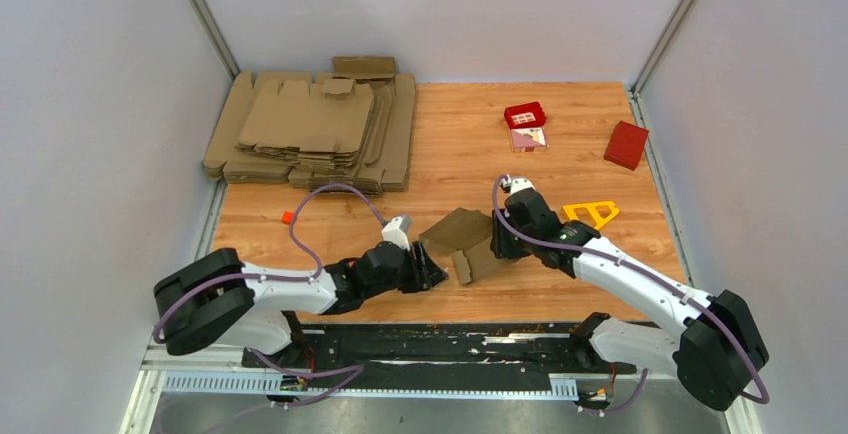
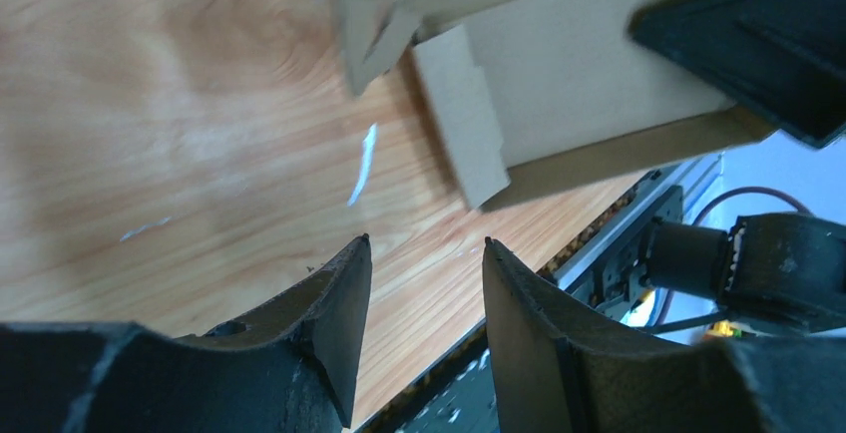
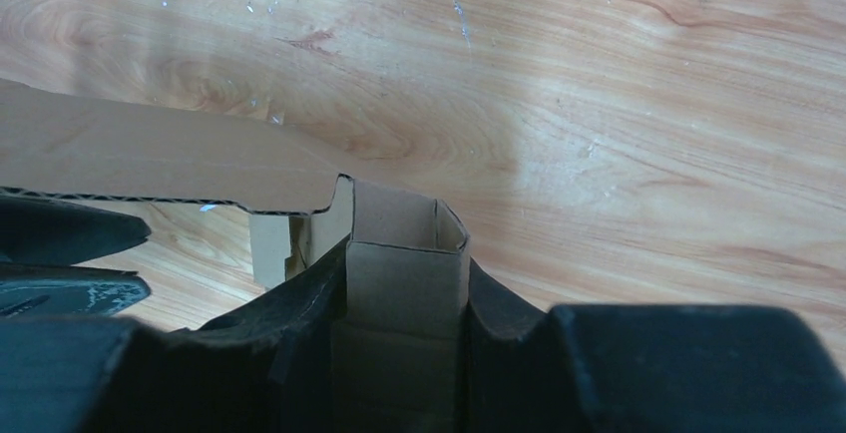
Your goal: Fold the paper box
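A partly folded paper box (image 1: 462, 242) lay on the wooden table (image 1: 450, 144) near its front edge, between the two arms. The right gripper (image 3: 407, 278) pinched one upright folded end of the box. The left gripper (image 2: 424, 253) hovered just beside the box's other side, jaws apart and empty. The folding looked about midway. Next, the left gripper would likely need to catch a loose flap and bend it inward while the right steadied the box.
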`<state>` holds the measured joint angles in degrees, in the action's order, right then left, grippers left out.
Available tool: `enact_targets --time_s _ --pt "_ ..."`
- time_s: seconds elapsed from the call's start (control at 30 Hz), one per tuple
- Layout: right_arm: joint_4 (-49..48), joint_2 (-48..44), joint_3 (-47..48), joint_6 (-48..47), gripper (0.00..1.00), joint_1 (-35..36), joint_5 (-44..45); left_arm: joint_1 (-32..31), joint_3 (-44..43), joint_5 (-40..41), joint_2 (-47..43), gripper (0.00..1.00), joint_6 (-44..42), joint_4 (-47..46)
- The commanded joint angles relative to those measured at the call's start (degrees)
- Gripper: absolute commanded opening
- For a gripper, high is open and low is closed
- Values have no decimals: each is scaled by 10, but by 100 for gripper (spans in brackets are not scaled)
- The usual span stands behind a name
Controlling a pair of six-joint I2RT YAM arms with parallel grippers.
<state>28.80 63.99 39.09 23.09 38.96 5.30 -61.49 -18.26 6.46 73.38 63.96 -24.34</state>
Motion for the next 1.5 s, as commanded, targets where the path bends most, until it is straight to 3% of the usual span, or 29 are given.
enact_targets --time_s 0.0,0.33,0.5,0.8,0.97,1.1,1.17,1.33,1.47 --pt "-38 -16 -13 23 33 -1 -3 -5 -55 10 51 52 2 -45" --pt "-53 -44 -36 41 33 -1 0 -20 -104 25 148 50 32 -68" --pt "-62 -49 -43 48 33 -1 -8 -20 -101 33 163 43 44 -71" --pt "-78 -42 -53 53 33 0 -37 -20 -110 59 189 40 61 -59" --pt "-81 -46 -59 54 33 -1 -41 -20 -120 58 206 4 43 -57" --pt "-84 -49 -64 56 33 0 -44 -20 -152 82 184 0 -5 33" --pt "-87 -52 -66 56 40 0 -44 -20 -178 96 169 0 -41 99" --pt "-108 -64 -83 56 73 -1 -75 -20 -289 153 158 0 -162 375" --pt "-148 -73 -110 72 89 -1 -89 -16 -319 168 146 0 -235 477"
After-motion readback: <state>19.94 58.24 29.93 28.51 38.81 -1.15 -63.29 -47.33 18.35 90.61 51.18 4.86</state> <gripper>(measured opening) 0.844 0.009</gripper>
